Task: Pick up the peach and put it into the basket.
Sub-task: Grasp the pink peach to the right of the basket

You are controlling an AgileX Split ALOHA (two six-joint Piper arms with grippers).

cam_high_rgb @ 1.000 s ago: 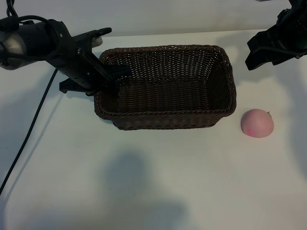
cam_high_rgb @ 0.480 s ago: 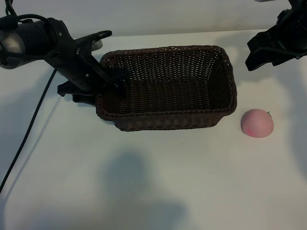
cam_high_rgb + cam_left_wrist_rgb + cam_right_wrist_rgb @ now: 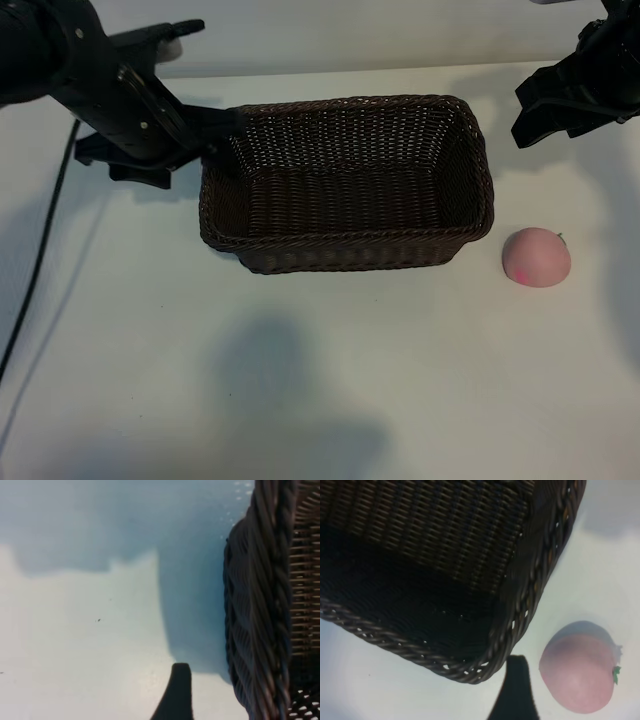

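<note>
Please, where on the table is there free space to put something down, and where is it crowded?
The wide strip of table in front of the basket is bare, as is the basket's inside. It is tight at the basket's left end, beside the left gripper, and on the right, between peach and right gripper.

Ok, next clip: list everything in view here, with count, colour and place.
basket: one, dark brown wicker, mid-table, empty.
peach: one, pink, on the table right of the basket, apart from it.
table: one, white, under everything.
cable: one, black, along the table's left edge.
left gripper: black, open, by the basket's left end, holding nothing.
right gripper: black, open, above the table behind the peach, holding nothing.
</note>
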